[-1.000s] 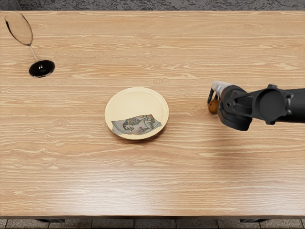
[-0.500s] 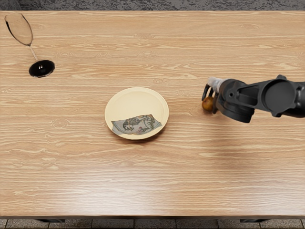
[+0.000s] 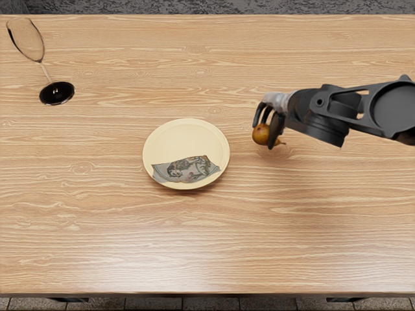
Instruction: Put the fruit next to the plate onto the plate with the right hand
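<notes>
The fruit (image 3: pixel 261 134) is small, round and yellow-brown, and it sits in my fingers (image 3: pixel 272 129), which are curled down and closed around it from above. The dark fingers cross in front of it, so I see only its left part and lower part. I cannot name what kind of fruit it is. A thin sliver pokes out just to the right of the fingers and may be a stem, but it is too small to be sure. I also cannot tell whether the fruit is off the table (image 3: pixel 214 246) or touching the wood, since this slanted view from above gives no clear gap under it. It hangs to the right of the plate (image 3: pixel 185 135), near the rim but apart from it and not over it. The plate is pale cream and round, near the middle of the table. On its near half lies a flat greyish patch (image 3: pixel 186 169) with a mottled pattern that I cannot read. My right arm (image 3: pixel 363 116) comes in from the right, dark and bulky, and the picture's edge cuts it off. My pale palm and dark wrist are in view. Far off at the table's back left corner stands a wine glass (image 3: pixel 27 39), its dark foot toward me and its clear bowl faint against the wood.
</notes>
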